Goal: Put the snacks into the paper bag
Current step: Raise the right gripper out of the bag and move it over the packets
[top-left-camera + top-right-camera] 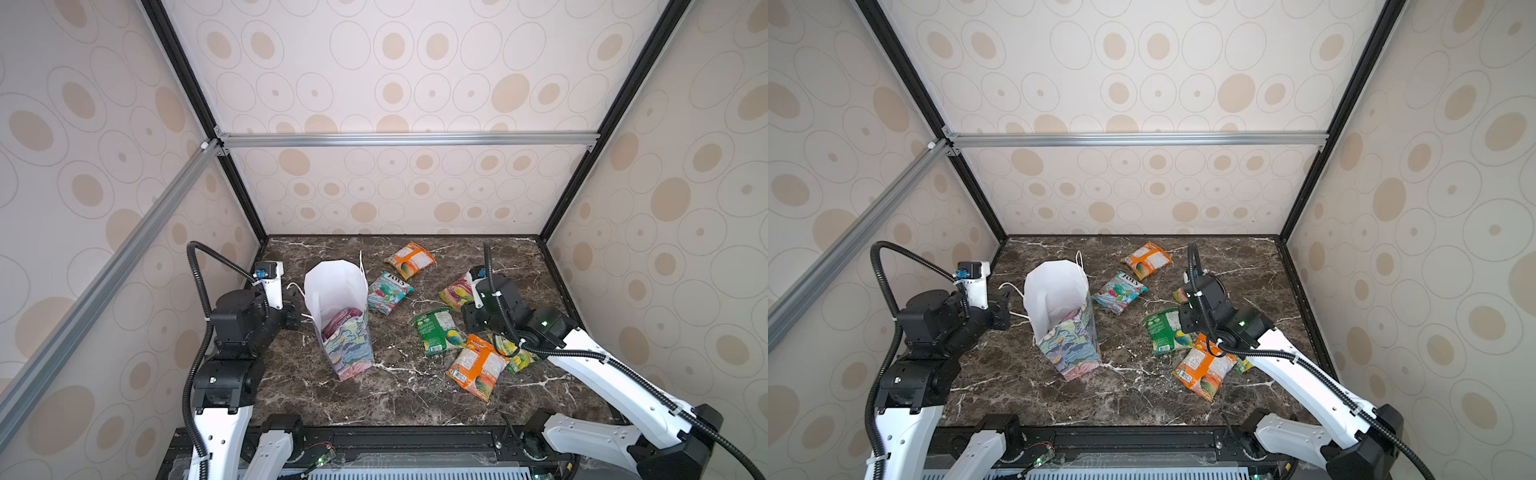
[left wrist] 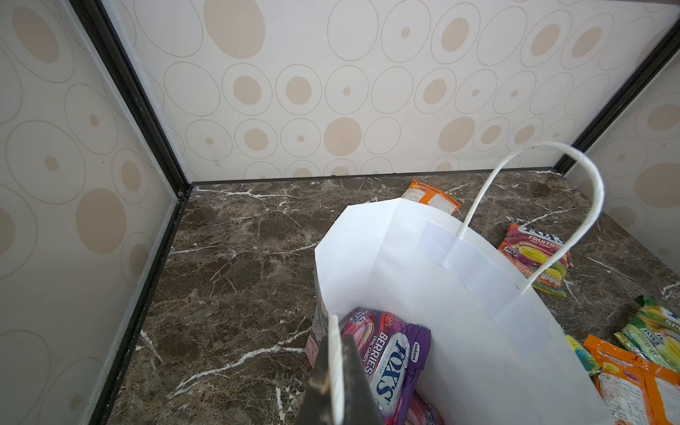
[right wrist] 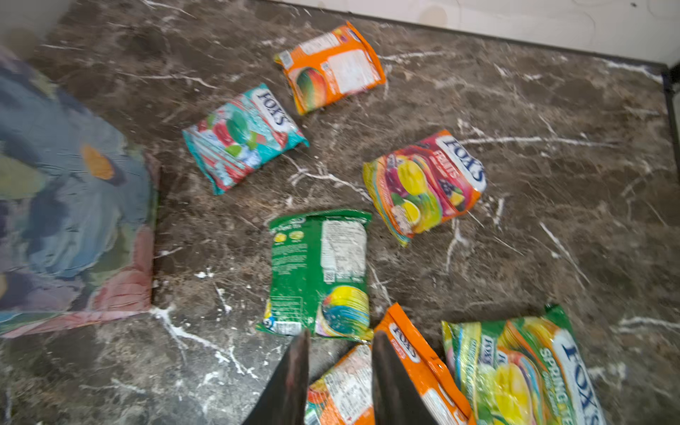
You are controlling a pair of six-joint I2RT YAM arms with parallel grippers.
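Snacks (image 1: pixel 438 332) lie loose on the desk's (image 1: pixel 374 399) right half; one purple packet (image 2: pixel 390 353) sits in the bag (image 1: pixel 353 349), left of centre. Left gripper (image 2: pixel 336 335) pinches the handle (image 2: pixel 335 386). Right gripper (image 3: pixel 341 340) hangs parted, empty; we centre it over the orange packet (image 3: pixel 412 360) before closing.

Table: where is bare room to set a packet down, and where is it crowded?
Bare: the front strip of the table between the bag and near edge; the far left corner behind the bag. Crowded: right of the bag, among the packets.
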